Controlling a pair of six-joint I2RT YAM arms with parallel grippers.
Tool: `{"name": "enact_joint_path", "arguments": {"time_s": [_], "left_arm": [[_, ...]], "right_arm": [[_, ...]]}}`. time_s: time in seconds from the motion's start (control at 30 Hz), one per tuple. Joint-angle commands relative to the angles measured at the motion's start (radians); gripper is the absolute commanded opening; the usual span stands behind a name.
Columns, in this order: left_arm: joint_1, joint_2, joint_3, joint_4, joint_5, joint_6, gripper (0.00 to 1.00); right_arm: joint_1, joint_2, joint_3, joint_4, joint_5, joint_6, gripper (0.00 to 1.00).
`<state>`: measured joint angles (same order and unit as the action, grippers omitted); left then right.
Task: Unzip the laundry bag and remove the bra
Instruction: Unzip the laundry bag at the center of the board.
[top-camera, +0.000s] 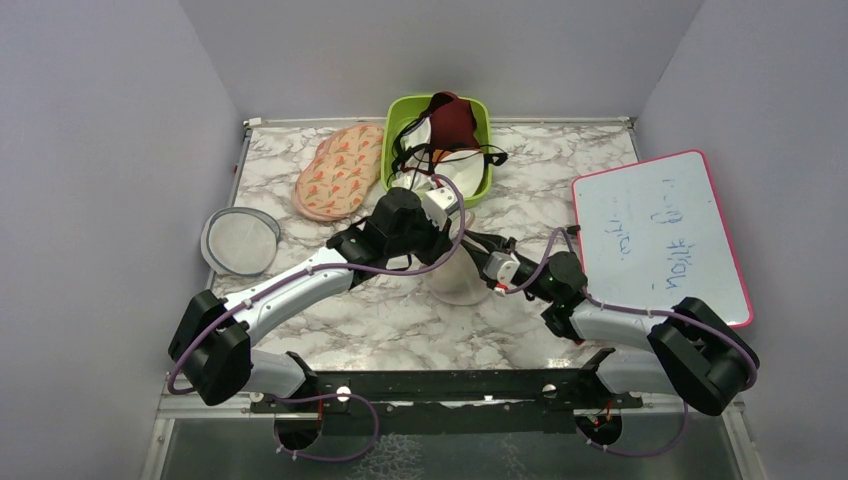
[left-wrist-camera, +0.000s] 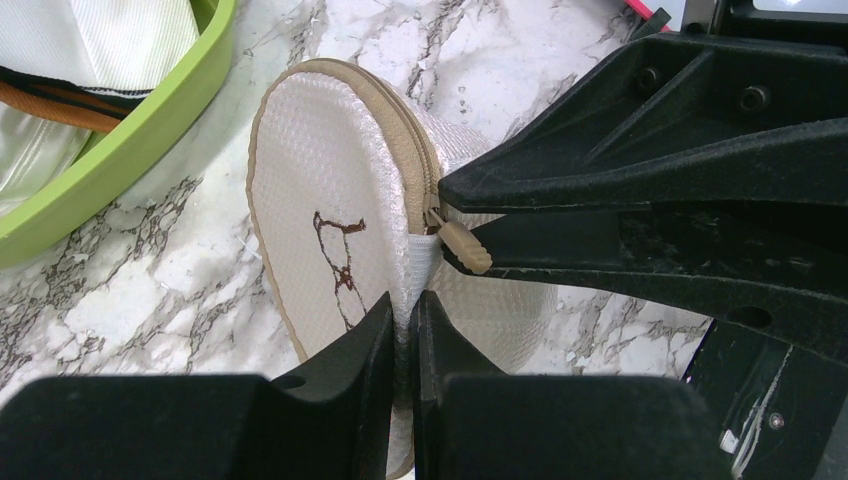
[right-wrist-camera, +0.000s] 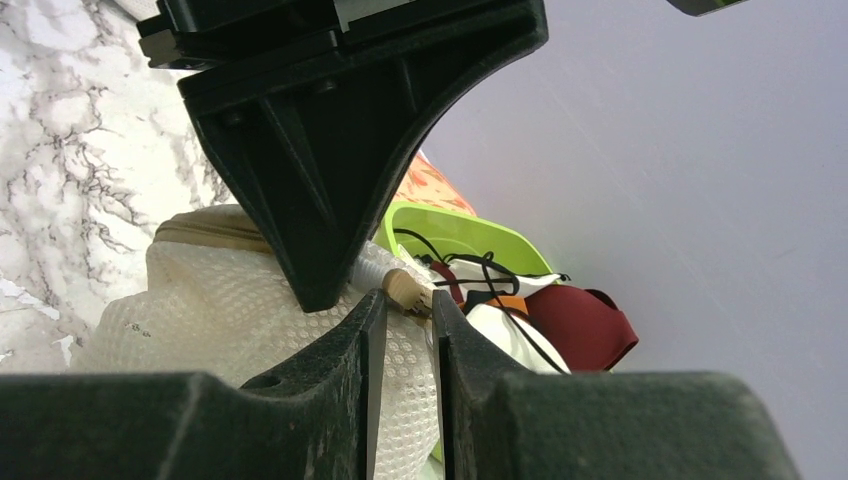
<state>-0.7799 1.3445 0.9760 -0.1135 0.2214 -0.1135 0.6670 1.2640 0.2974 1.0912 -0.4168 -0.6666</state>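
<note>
The laundry bag (top-camera: 462, 287), a cream-white mesh pod, stands on edge at the table's middle. Its black-marked face (left-wrist-camera: 330, 200) and its beige zip show in the left wrist view. My left gripper (left-wrist-camera: 405, 305) is shut on the bag's mesh rim just below the zip's end. My right gripper (right-wrist-camera: 400, 298) reaches in from the right. Its jaws stand narrowly apart with the beige zip pull (left-wrist-camera: 465, 247) between their tips. That zip pull (right-wrist-camera: 405, 288) lies against one finger. The zip looks closed. The bra is in the bin behind the bag.
Just behind the bag stands a green bin (top-camera: 481, 180) holding a dark maroon garment (top-camera: 455, 118) and white cloths. Pink floral pads (top-camera: 340, 170) lie left of it. A grey-rimmed mesh disc (top-camera: 240, 240) sits at far left. A pink-edged whiteboard (top-camera: 660, 235) is on the right.
</note>
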Motion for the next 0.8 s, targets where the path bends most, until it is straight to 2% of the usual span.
{"name": "enact_joint_path", "arguments": {"time_s": [0.0, 0.47, 0.67, 0.77], "left_arm": [[-0.001, 0.001, 0.03, 0.023, 0.029, 0.002, 0.0], [0.0, 0.005, 0.033, 0.021, 0.045, 0.003, 0.0], [-0.001, 0.005, 0.032, 0.02, 0.044, 0.005, 0.0], [-0.001, 0.004, 0.032, 0.019, 0.044, 0.005, 0.0]], "right_arm": [[0.005, -0.011, 0.002, 0.045, 0.025, 0.009, 0.21], [0.005, 0.044, 0.041, 0.045, -0.101, 0.04, 0.29], [0.005, 0.058, 0.046, 0.068, -0.093, 0.051, 0.31], [0.004, 0.057, 0.038, 0.097, -0.034, 0.059, 0.29]]}}
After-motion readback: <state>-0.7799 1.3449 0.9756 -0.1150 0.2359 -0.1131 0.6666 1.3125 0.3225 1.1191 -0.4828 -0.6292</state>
